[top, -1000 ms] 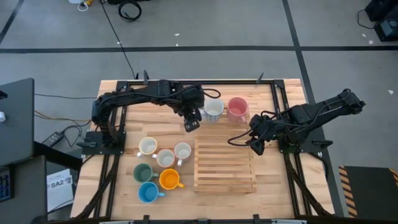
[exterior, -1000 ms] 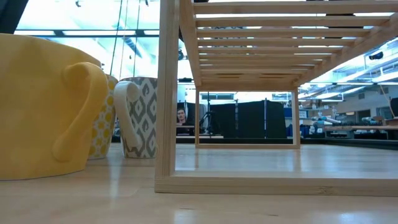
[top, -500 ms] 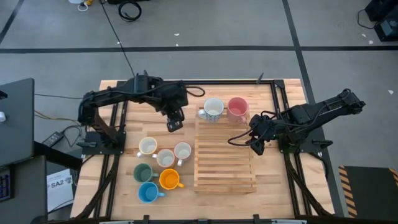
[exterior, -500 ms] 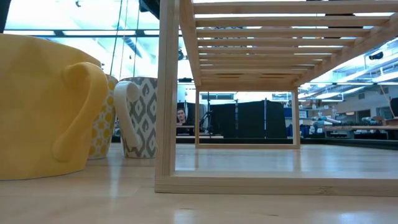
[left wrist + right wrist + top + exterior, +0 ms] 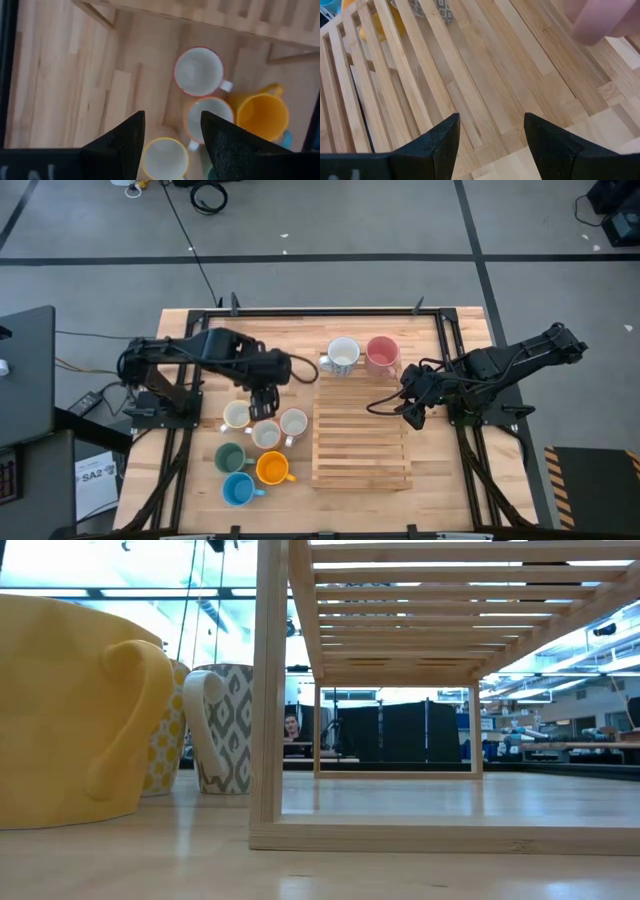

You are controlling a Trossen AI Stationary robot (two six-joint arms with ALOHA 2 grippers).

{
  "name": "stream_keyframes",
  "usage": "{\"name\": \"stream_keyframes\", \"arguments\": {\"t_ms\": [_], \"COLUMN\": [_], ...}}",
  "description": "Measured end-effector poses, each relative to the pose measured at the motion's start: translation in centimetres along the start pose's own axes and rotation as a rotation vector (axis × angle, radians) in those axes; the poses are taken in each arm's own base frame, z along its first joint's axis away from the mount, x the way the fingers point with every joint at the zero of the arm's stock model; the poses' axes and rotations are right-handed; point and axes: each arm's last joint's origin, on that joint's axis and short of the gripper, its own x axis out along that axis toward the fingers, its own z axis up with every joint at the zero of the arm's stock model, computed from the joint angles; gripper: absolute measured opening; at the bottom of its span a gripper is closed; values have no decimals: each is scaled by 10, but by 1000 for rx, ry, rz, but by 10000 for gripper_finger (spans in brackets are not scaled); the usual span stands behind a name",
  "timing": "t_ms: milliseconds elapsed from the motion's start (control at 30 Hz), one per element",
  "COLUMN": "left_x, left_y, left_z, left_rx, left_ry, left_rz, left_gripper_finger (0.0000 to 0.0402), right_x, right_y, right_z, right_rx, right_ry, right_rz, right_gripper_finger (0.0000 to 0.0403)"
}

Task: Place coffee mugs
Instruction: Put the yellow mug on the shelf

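Ceramic mugs are sitting in two groups: a white mug and a pink mug are standing side by side at the slatted wooden rack's 12 o'clock edge, while three cream mugs, a green mug, a blue mug and an orange mug are clustering at its 9 o'clock side on the table. The left gripper is hovering over the cream mugs with fingers parted and holding nothing. The right gripper is waiting at the rack's 3 o'clock edge, its fingers spread and empty.

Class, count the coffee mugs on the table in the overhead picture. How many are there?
8. White mug and pink mug stand at the rack's far end. Three white, green, orange and blue cluster left of it.
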Motion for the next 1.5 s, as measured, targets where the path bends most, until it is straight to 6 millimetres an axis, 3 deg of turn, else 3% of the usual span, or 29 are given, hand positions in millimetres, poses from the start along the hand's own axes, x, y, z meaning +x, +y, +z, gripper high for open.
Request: {"name": "stream_keyframes", "arguments": {"t_ms": [267,667,1000,1233,1500], "left_x": [-5,-11,38,77,103], "left_y": [-35,-82,-119,-132,-135], "left_z": [-13,-39,-73,-81,-88], "left_rx": [7,-206,-309,-403,-506], "left_ry": [3,31,143,127,130], "left_rz": [-46,-92,-15,-38,-51], "left_gripper_finger": [201,201,201,201,201], "right_x": [0,0,1,6,16], "right_y": [0,3,17,29,37], "right_z": [0,3,5,2,-3], "right_rx": [-1,8,-3,-33,-65], "right_ry": [0,-31,-82,-78,-38], "right_rz": [0,35,125,163,142], "right_gripper_finger": [226,226,226,226,226]}}
